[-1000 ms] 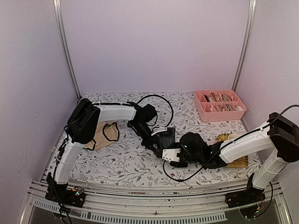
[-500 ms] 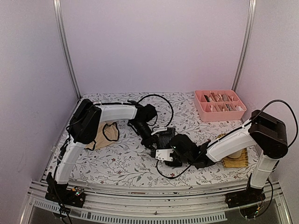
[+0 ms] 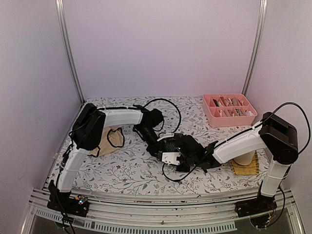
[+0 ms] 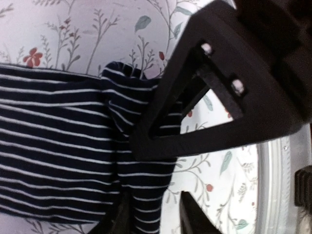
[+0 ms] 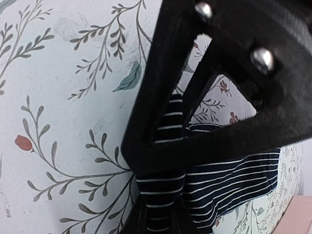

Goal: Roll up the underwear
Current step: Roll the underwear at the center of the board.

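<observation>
The navy striped underwear (image 3: 171, 142) lies mid-table, partly under both grippers. My left gripper (image 3: 159, 147) sits at its left end. In the left wrist view its jaws (image 4: 156, 222) stand open astride a fold of the striped cloth (image 4: 58, 146), with a gap of table showing beside one finger. My right gripper (image 3: 172, 155) is at the cloth's near edge. In the right wrist view it (image 5: 156, 222) is shut on a bunched strip of the striped cloth (image 5: 161, 190). The beige underwear (image 3: 110, 140) with black edging lies at the left, under the left arm.
A pink compartment tray (image 3: 210, 112) with rolled items stands at the back right. A yellow mat (image 3: 247, 168) with a pale object on it lies by the right arm. The right arm's black cable (image 3: 175, 176) loops over the floral table cover.
My right arm has moved down a little and its gripper has reached the navy underwear. The left arm and the beige underwear have not moved.
</observation>
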Tool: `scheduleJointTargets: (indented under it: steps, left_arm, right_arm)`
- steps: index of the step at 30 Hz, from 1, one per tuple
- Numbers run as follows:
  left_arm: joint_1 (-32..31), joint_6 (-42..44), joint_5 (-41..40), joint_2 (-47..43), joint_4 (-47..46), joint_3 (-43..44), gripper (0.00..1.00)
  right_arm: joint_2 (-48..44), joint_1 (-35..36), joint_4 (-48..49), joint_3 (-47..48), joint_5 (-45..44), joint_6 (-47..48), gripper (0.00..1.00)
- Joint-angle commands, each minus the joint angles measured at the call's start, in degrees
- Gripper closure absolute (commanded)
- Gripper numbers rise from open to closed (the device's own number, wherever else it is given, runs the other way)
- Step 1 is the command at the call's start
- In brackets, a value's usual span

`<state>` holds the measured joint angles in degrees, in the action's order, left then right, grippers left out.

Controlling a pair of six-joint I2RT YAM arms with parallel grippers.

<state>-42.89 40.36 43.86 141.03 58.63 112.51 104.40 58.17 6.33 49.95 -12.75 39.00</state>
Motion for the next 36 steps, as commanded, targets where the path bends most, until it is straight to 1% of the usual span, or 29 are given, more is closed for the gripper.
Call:
scheduleJointTargets:
  steps: [1, 5, 9, 12, 13, 14, 15, 17, 18, 21, 25, 27, 30, 33, 34, 36]
  left_arm:
    - [1.7, -0.1, -4.5, -3.0, -2.1, -3.1, 0.52]
    - [3.5, -2.2, -4.0, -9.5, -9.8, -8.1, 0.36]
    - [5.3, -3.3, -2.8, -16.0, -17.3, -15.3, 0.27]
    - [6.8, -4.6, -2.3, -20.8, -25.5, -22.4, 0.25]
    - [7.2, -5.0, -2.4, -22.4, -27.5, -25.0, 0.23]
    - [7.4, -5.3, -2.8, -24.3, -31.4, -27.6, 0.19]
    - [7.5, -5.4, -3.4, -26.2, -34.6, -31.2, 0.12]
    - [7.5, -4.9, -4.5, -30.0, -40.5, -36.2, 0.03]
    - [7.5, -4.6, -4.9, -31.7, -43.3, -38.5, 0.01]
    - [7.3, -3.1, -4.8, -35.1, -49.2, -43.3, 0.01]
    - [6.4, -1.9, -4.0, -37.4, -55.7, -48.3, 0.01]
    - [4.9, 0.0, -5.3, -37.5, -56.8, -49.7, 0.01]
    - [1.5, 3.2, -11.0, -38.1, -60.1, -53.2, 0.02]
    - [-2.7, 7.0, -16.2, -39.4, -64.6, -57.5, 0.08]
    - [-3.9, 7.8, -17.8, -39.7, -65.9, -58.6, 0.14]
    - [-5.8, 9.0, -20.3, -40.0, -67.9, -60.1, 0.21]
  right_arm:
    - [1.4, -0.7, -9.0, 1.2, 5.9, -5.0, 0.94]
    - [0.9, -1.9, -12.0, 2.1, 9.8, -8.0, 0.96]
    - [0.3, -3.5, -14.7, 3.4, 15.5, -10.2, 0.96]
    - [-1.0, -4.6, -15.3, 3.6, 19.1, -11.3, 0.96]
    - [-1.4, -5.2, -15.5, 3.6, 20.7, -11.6, 0.96]
    - [-1.7, -6.0, -15.9, 3.8, 22.9, -12.4, 0.96]
    - [-1.8, -6.8, -16.4, 4.4, 24.9, -13.1, 0.96]
    - [-1.4, -8.7, -18.6, 6.0, 28.3, -14.8, 0.96]
    - [-0.8, -9.8, -19.6, 6.9, 30.0, -15.4, 0.96]
    - [1.3, -12.6, -23.1, 9.8, 33.8, -17.9, 0.96]
    - [4.8, -14.1, -26.6, 12.5, 38.5, -18.5, 0.96]
    - [6.0, -14.7, -27.8, 13.7, 41.7, -18.6, 0.96]
    - [7.7, -15.3, -29.6, 15.5, 45.5, -19.1, 0.96]
    - [9.2, -16.1, -31.2, 16.8, 48.6, -19.2, 0.96]
    - [9.8, -16.7, -31.6, 17.1, 49.6, -19.4, 0.96]
    - [11.3, -17.5, -32.6, 17.9, 51.8, -19.8, 0.96]
